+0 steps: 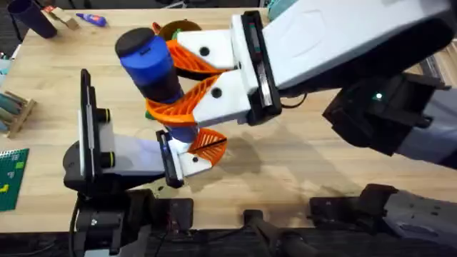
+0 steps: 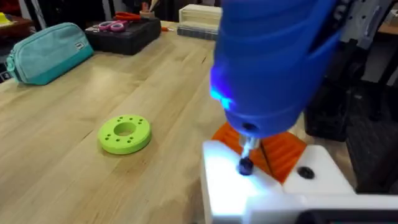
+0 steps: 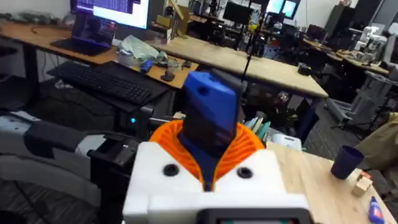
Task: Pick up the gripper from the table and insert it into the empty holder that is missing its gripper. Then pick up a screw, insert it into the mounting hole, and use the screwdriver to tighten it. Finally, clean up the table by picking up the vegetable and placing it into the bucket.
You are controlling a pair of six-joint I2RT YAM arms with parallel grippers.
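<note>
the right gripper reaches in from the upper right of the overhead view, its orange fingers clamped on the blue screwdriver, which stands tilted at centre frame. the screwdriver's tip sits on a dark screw in the white holder, where the small orange gripper is seated. the left gripper's opening cannot be told. bare table lies open to the right of the holder; a green ring rests well apart on the wood.
</note>
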